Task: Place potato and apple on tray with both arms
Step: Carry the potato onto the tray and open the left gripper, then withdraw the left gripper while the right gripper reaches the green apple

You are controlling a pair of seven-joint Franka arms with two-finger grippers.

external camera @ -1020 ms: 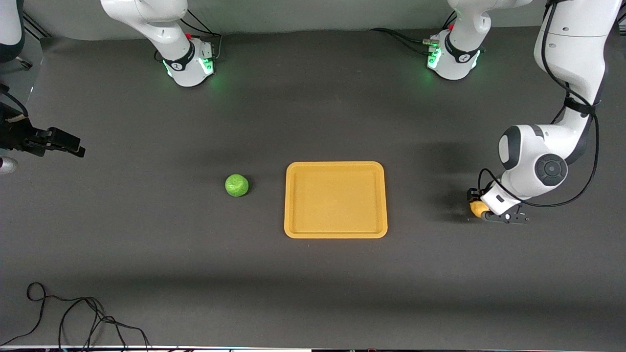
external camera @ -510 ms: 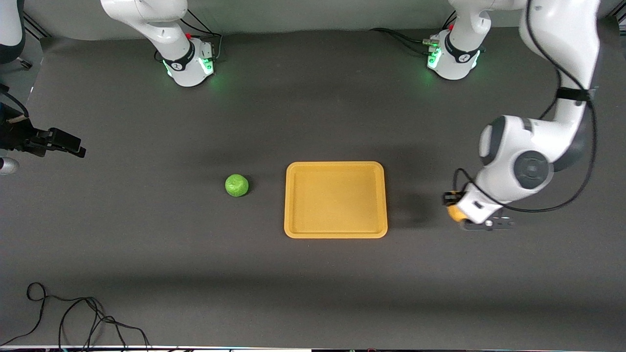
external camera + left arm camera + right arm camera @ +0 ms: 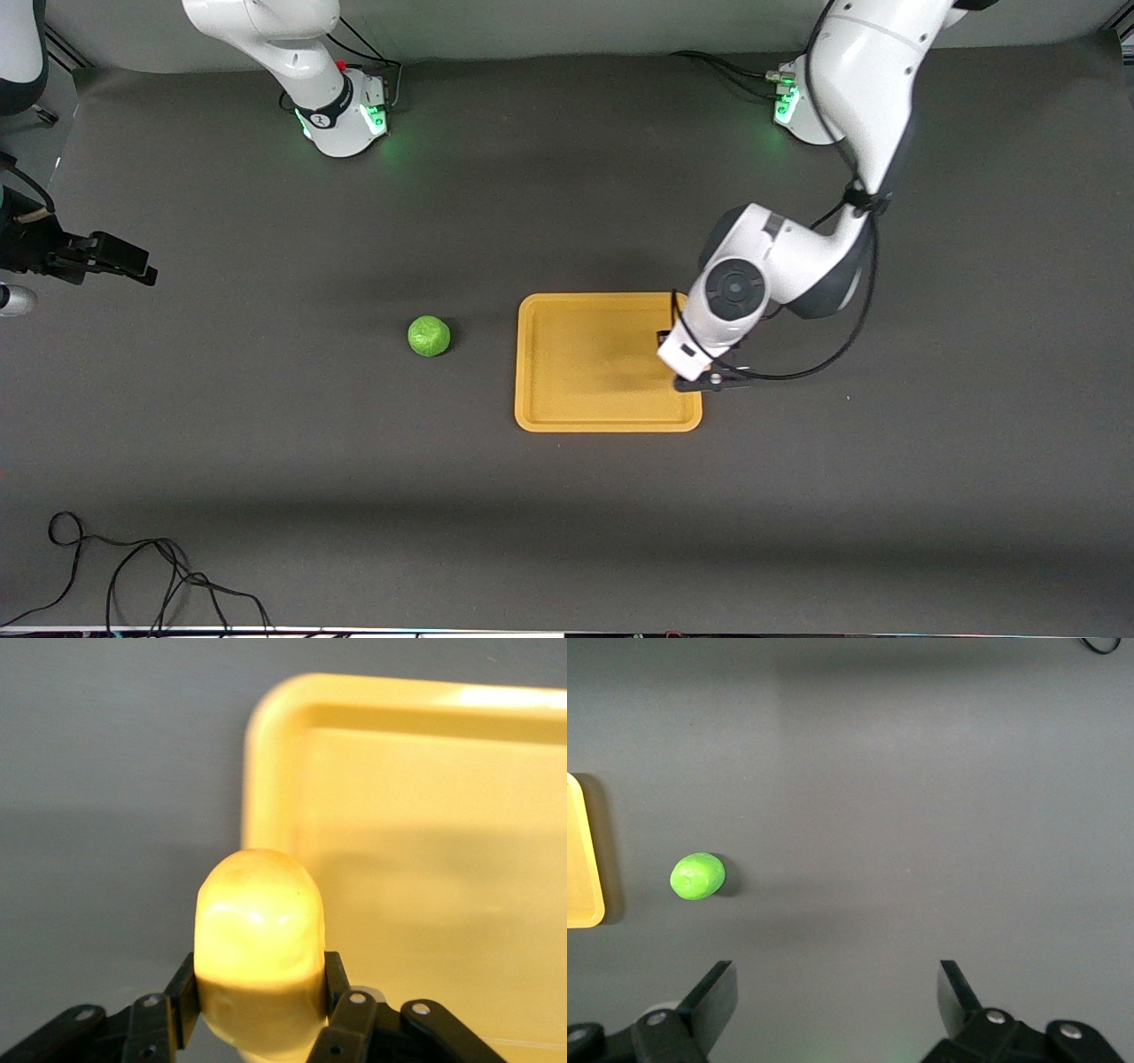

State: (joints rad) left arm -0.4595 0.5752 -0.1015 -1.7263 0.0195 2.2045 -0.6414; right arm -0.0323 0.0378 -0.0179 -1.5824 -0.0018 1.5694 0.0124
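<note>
My left gripper [image 3: 259, 979] is shut on the potato [image 3: 259, 930], a yellow-orange oval lump, and holds it over the tray's [image 3: 425, 859] edge at the left arm's end. In the front view the left arm's hand [image 3: 691, 354] hides the potato above the yellow-orange tray [image 3: 585, 372]. The apple [image 3: 429, 336], a small bright-green ball, lies on the table beside the tray toward the right arm's end. It also shows in the right wrist view [image 3: 698, 876]. My right gripper [image 3: 837, 979] is open and empty, and waits high at the table's right-arm end [image 3: 133, 266].
Both arm bases [image 3: 341, 115] [image 3: 811, 106] stand at the table's edge farthest from the front camera. A black cable [image 3: 133, 567] loops on the table close to the front camera at the right arm's end. The tray's edge shows in the right wrist view [image 3: 580, 859].
My left arm has lifted the potato off the table at the left arm's end and swung it over the tray's edge. The right arm and the apple have not moved.
</note>
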